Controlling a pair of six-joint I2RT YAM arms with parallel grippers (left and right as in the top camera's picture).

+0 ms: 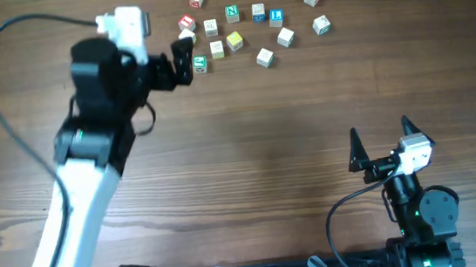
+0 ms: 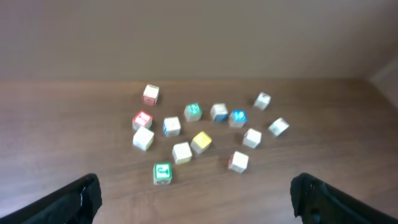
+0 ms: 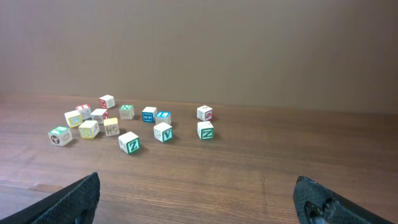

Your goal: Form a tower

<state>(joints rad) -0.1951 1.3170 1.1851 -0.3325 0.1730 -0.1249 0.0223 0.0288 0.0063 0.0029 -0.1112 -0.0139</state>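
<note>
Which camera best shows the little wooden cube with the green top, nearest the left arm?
Left wrist: the green-topped wooden cube sits close and unobstructed. Overhead shows it tiny beside the left tool; right wrist shows it distant, at far left.

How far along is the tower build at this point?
Nothing is stacked yet: all the letter cubes lie singly, scattered on the table. In hand: the open left gripper sits beside the green-lettered cube, holding nothing. The right gripper is open, far from them. All the stacking is left.
</note>
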